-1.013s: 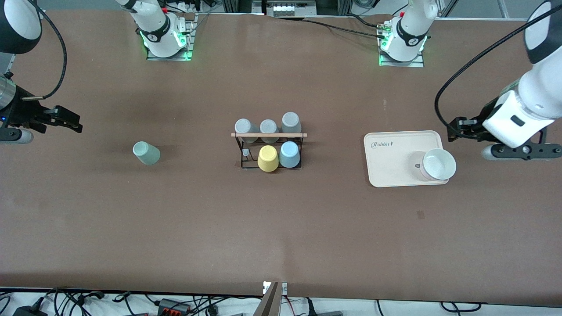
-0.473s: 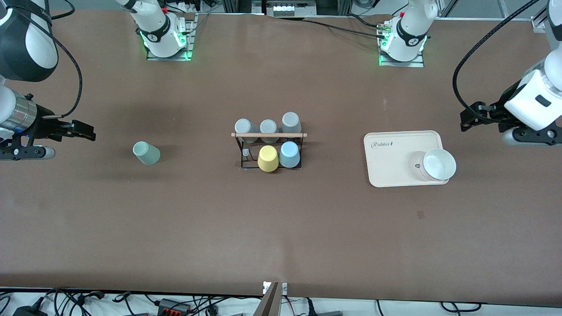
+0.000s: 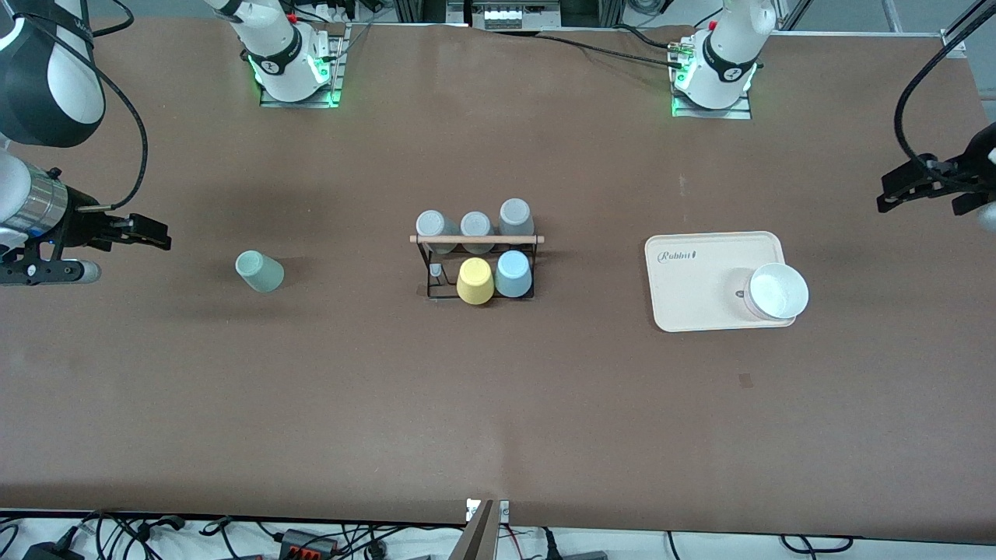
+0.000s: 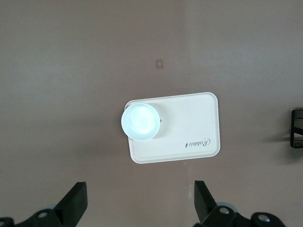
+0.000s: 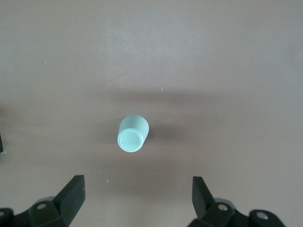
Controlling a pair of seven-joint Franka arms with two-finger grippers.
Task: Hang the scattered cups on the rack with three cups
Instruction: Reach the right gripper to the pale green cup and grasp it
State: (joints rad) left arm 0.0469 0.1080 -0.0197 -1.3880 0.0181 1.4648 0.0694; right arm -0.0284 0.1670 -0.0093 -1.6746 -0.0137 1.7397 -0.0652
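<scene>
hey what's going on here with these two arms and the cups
Two arms are hanging cups on a black wire rack mid-table. It holds three grey cups, a yellow cup and the light blue cup. The sage green cup stands alone on the table toward the right arm's end, with the right pincer open above it, holding nothing. The left pincer is open and empty, up near a tray with a white bowl.

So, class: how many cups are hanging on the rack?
5 on the rack: three grey cups in its farther row, the yellow cup and light blue cup in the nearer row.
</scene>
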